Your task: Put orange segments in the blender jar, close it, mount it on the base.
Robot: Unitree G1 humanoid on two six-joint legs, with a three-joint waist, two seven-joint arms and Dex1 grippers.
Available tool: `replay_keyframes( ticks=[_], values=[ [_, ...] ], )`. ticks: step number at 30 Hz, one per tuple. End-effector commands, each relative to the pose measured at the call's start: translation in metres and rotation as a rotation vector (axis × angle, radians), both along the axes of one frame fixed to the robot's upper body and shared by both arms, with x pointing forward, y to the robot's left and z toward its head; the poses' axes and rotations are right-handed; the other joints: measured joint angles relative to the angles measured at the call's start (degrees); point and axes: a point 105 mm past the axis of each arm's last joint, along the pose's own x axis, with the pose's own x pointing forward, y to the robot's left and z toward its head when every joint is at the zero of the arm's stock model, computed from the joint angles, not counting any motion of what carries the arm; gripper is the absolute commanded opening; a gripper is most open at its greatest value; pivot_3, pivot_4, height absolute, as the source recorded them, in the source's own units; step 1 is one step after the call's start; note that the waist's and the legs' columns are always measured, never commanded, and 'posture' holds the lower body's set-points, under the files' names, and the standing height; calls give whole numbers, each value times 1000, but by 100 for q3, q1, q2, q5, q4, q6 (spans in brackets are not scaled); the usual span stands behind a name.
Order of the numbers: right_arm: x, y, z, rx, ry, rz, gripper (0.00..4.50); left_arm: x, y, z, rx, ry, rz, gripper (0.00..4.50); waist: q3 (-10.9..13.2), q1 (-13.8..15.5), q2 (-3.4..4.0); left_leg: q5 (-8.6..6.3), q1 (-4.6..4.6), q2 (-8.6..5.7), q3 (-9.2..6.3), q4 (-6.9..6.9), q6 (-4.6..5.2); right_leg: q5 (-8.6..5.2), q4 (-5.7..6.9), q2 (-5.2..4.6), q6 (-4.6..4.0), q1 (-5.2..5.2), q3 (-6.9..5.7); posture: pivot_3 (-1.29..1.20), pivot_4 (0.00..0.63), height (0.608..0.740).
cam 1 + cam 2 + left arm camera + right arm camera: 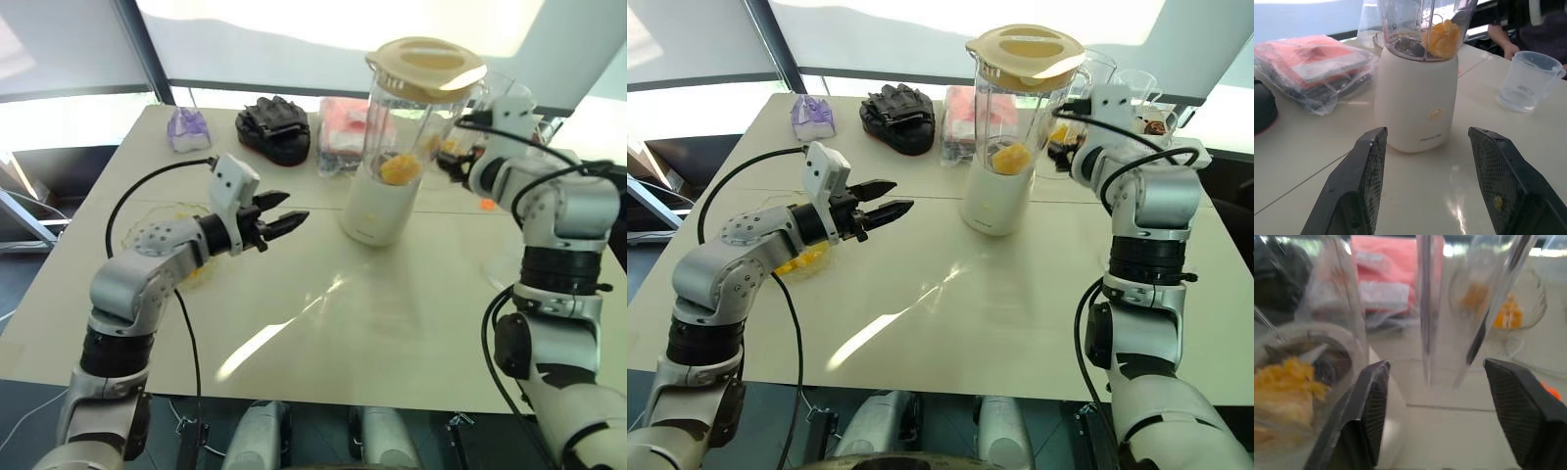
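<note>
Blender jar [416,117]: clear and upright, seated on its white base [377,208] toward the far middle of the surface [372,333]. The beige lid [428,61] rests on top and looks slightly tilted, so you may want to check that it is pressed home. Orange segments [400,168] lie at the bottom of the jar. Filling, closing and mounting all look done or nearly so.

Right tool [1436,366]: spread wide, close against the jar's right side. What looks like the clear handle stands between its fingers, unpinched. It is probably placed there to steady the jar or let it go.

Left tool [292,210]: spread and holding nothing. It hovers above the surface to the left of the base, pointing at it from well apart, where you could use it to brace the base.

Glass bowl [803,259]: under the left forearm, holding a few segments.

Pink packet [343,132]: behind the base, out of the way.
</note>
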Motion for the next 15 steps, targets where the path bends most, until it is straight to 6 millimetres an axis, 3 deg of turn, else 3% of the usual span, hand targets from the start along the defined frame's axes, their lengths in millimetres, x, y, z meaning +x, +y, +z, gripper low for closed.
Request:
replay_keyframes(
  ticks=[1, 5, 10, 13, 15],
  values=[
    [-3, -3, 25, -16, -86, -9, 4440, -1, -2, 13, -6, -57, -11, 2726, 0, 1, 0, 0, 0, 1, -1, -1, 0, 0, 0, 1, 0, 0, -1, 0, 150, 740],
    [-10, -9, 19, -44, -72, -31, 4440, 0, -3, 14, -12, -58, -10, 2726, 0, 1, 0, 0, 0, 2, -1, -2, 0, 0, -3, 1, 0, 0, 0, 0, 150, 740],
    [-41, -22, -18, -240, -9, -50, 4440, 2, 1, 23, -48, -91, 16, 2726, -2, 95, -4, -1, -7, 0, -10, -2, 1, 0, -13, 2, 0, 2, -4, 0, 150, 740],
    [-65, -16, -38, -269, -2, -13, 4440, 2, 4, 21, -65, -71, 16, 2726, -2, 106, -3, -1, -10, -1, -7, -2, 2, 0, -16, 1, 0, 1, -2, 0, 150, 740],
    [-92, 5, -59, -239, -44, 83, 4440, -2, 5, 5, -36, -23, 15, 2726, 0, 69, 1, -1, -7, 0, -2, -1, 2, 0, -12, 2, 1, -2, 2, 0, 150, 740]
  ],
)
